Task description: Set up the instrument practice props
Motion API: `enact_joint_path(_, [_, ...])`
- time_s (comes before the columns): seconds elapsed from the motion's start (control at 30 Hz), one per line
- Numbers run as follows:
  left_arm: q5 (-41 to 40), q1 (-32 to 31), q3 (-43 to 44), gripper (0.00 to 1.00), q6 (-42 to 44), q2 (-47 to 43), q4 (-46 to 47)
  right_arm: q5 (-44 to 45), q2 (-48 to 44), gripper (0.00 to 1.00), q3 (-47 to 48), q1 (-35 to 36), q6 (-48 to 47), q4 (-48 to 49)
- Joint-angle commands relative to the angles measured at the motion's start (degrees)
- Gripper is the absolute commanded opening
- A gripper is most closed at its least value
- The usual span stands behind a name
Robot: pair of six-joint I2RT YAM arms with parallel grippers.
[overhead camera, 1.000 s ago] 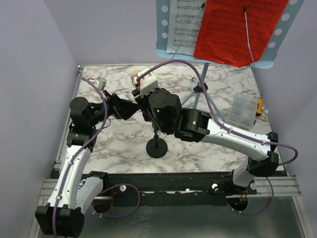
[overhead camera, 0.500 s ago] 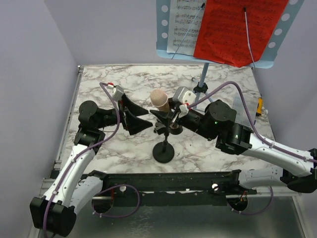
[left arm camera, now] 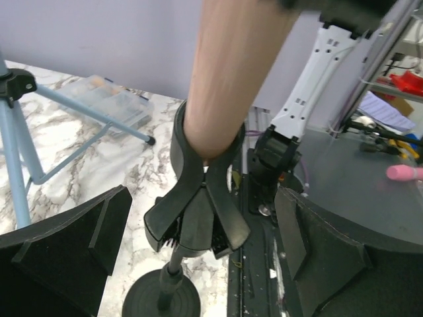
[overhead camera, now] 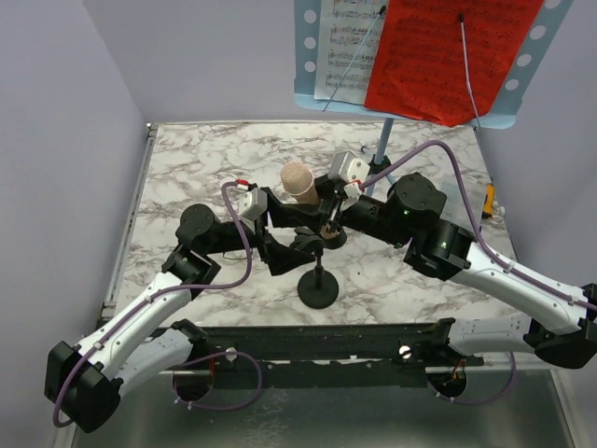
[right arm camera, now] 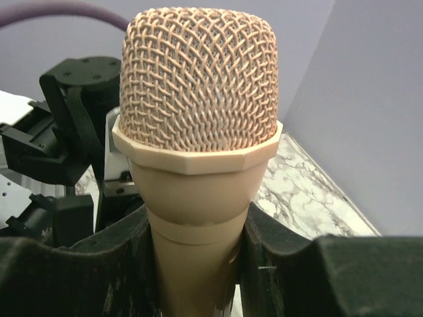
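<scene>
fingers [right arm camera: 99, 264] on the right gripper [right arm camera: 198, 271] are clamped round the smooth body of the pinkish-beige microphone with the mesh head [right arm camera: 198, 99], pads pressed on both sides just under the collar. left gripper [left arm camera: 201, 198] is spread wide with nothing in it, one black finger each side of the black spring clip [left arm camera: 198, 218] on top of the thin black stand with the round base [overhead camera: 320, 292]. mic's tail end is sitting in the fork of that clip, head tilted up, roughly mid-table over the white-and-grey marble tabletop [overhead camera: 205, 168]. so i'd say we're at the seat-the-mic-in-its-holder step, nearly there. next move probably wants the left jaws to close on the clip or pole to steady it, since that stand looks light and tippy, then the right lets go without dragging the mic back out. behind it the light blue perforated music stand [overhead camera: 322, 105] already carries the white sheet music [overhead camera: 340, 47] and the red sheet [overhead camera: 438, 56], so that part looks done.
</scene>
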Motion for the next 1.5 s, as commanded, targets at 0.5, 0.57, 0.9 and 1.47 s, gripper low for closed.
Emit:
enact_joint_path(0.5, [-10.1, -4.39, -3.78, 0.68, 7.66, 1.58, 2.84, -2.6, -1.68, 0.0, -0.83, -0.13, 1.5, 2.69])
enact_joint_path(0.57, [-10.28, -4.39, -3.85, 0.48, 8.47, 1.52, 2.38, -2.35, -2.03, 0.0, -1.38, -0.1, 1.31, 2.84])
enact_joint_path(0.9, [-9.62, -4.4, -2.67, 0.0, 11.59, 1.12, -3.04, -1.56, -3.51, 0.0, -4.63, -0.16, 1.11, 4.57])
enact_joint_path(1.47, [-7.61, -4.4, -2.67, 0.0, 11.58, 1.15, -3.81, 1.18, -8.12, 0.0, -15.74, -0.16, 3.76, 10.07])
